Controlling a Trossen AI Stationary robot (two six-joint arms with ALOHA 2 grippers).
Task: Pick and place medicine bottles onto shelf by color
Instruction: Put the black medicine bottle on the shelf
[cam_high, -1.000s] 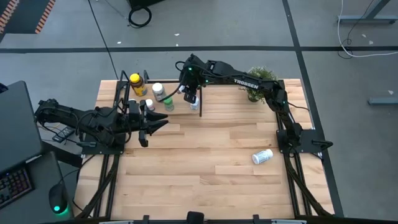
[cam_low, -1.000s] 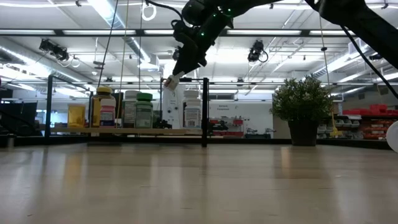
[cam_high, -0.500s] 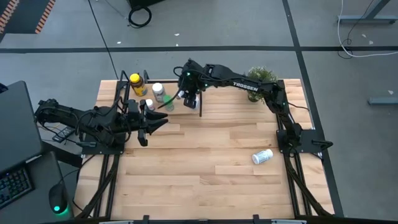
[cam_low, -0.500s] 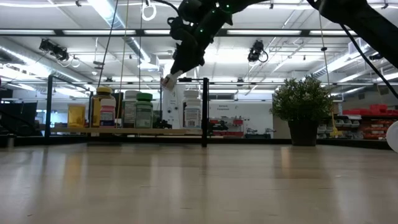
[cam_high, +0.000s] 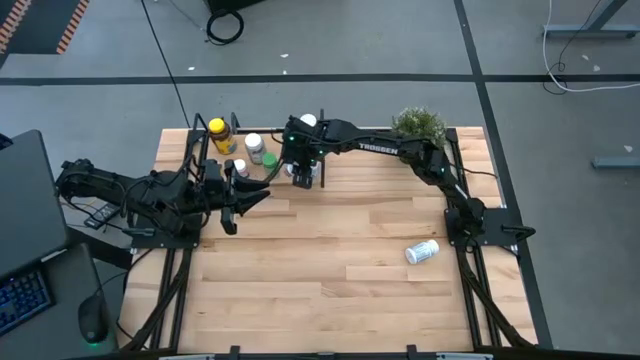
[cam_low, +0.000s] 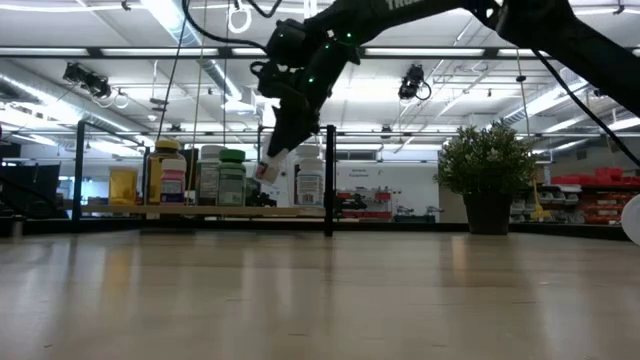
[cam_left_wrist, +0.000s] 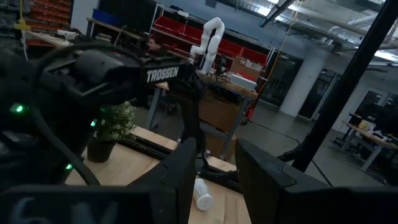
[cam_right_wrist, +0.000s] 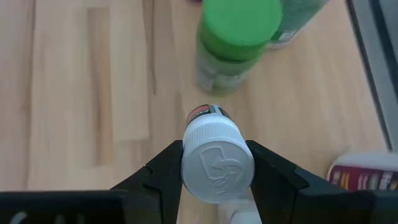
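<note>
**Your right pincer holds a white-capped bottle over the shelf, beside the green one.**

The bottle (cam_right_wrist: 216, 163) sits clamped by its cap between the right pincer (cam_right_wrist: 214, 165) fingers, which stand partly closed around it, label end hanging down toward the shelf (cam_low: 215, 211). You hold it by the cap so the base can land flat, and you hang it next to the green bottle (cam_right_wrist: 239, 43), probably because its place in the colour row is there. Other bottles already stand in a row at the shelf's far-left end, the yellow-capped one (cam_high: 217, 128) at the end. One bottle (cam_high: 421, 251) lies on its side on the bench (cam_high: 330, 260), well apart, not yet sorted. Your left pincer (cam_high: 240, 198) waits over the bench's left side, partly open and holding nothing.
</note>
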